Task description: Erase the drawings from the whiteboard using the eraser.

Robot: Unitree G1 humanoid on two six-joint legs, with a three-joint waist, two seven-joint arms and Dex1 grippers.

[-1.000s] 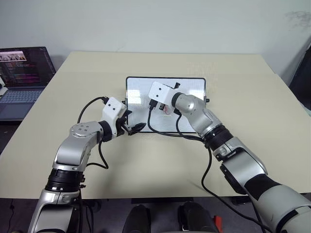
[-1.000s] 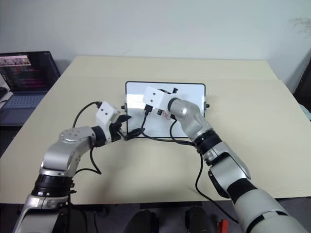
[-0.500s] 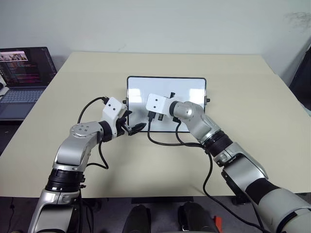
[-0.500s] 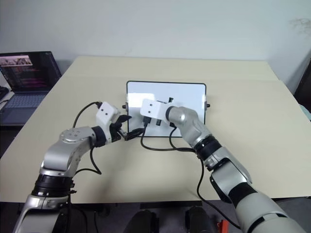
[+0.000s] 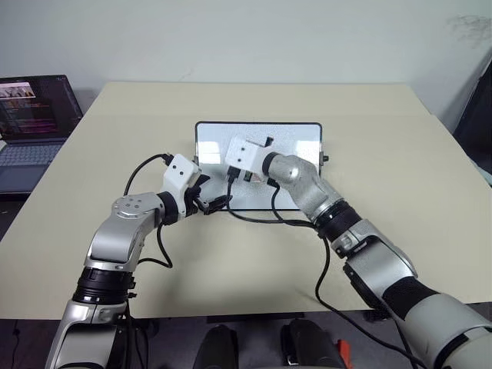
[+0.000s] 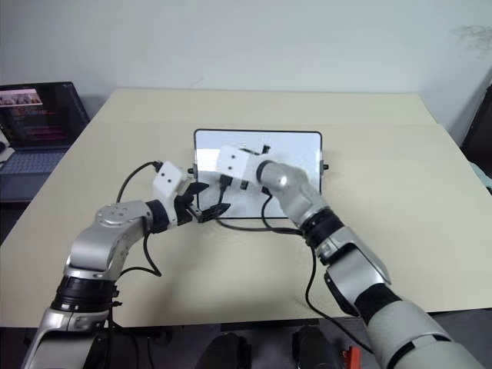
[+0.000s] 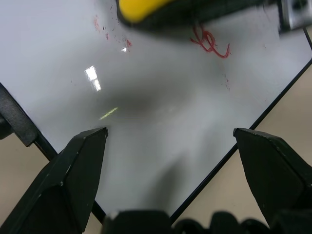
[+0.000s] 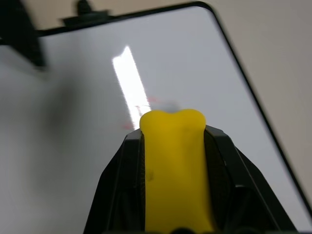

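The whiteboard (image 5: 296, 146) lies flat in the middle of the table, white and glossy inside a thin black frame. My right gripper (image 8: 173, 134) is over the board's left half, shut on the yellow eraser (image 8: 176, 170), whose end is down at the surface. The eraser (image 7: 141, 7) also appears in the left wrist view, beside the drawings (image 7: 210, 43), a small red scribble. Faint red smudges (image 8: 141, 109) lie just ahead of the eraser. My left gripper (image 5: 215, 204) stands open at the board's near left corner, its jaws spread over the board's edge.
An open laptop (image 5: 34, 115) sits off the table's far left corner. Black cables (image 5: 254, 217) from my right wrist trail over the board's near edge. The beige table (image 5: 384, 254) spreads wide to the right and towards me.
My right gripper has slid the eraser leftward over the board, dipping toward the near edge on the way. My left gripper has stayed at the board's corner.
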